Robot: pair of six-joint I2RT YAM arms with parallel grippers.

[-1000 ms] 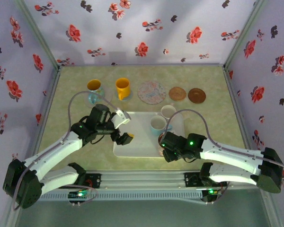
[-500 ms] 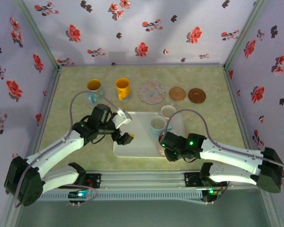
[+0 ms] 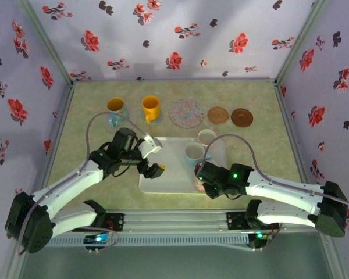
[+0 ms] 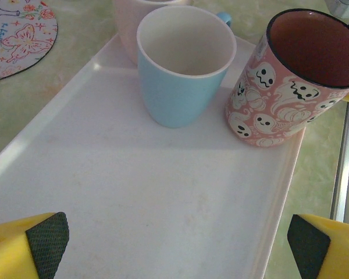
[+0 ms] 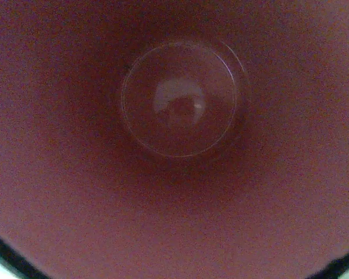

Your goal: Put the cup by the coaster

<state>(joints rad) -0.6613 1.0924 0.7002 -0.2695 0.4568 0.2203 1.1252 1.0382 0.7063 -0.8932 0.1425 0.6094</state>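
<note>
From above, the white tray (image 3: 174,165) lies mid-table, with bare mat between it and the floral coaster (image 3: 186,113) at the back. The ghost cup (image 3: 197,186) stands in the tray's near right corner under the right gripper (image 3: 201,177). The left gripper (image 3: 154,157) hangs wide open over the tray's left side.

The left wrist view shows the ghost cup hard against the rim, empty, beside an empty blue cup (image 4: 183,70).

The right wrist view looks straight into the cup's dark red inside. Whether those jaws grip it, I cannot tell.

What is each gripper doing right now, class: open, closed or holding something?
Left gripper: open, holding nothing.
Right gripper: over the mug; open or shut cannot be told.
</note>
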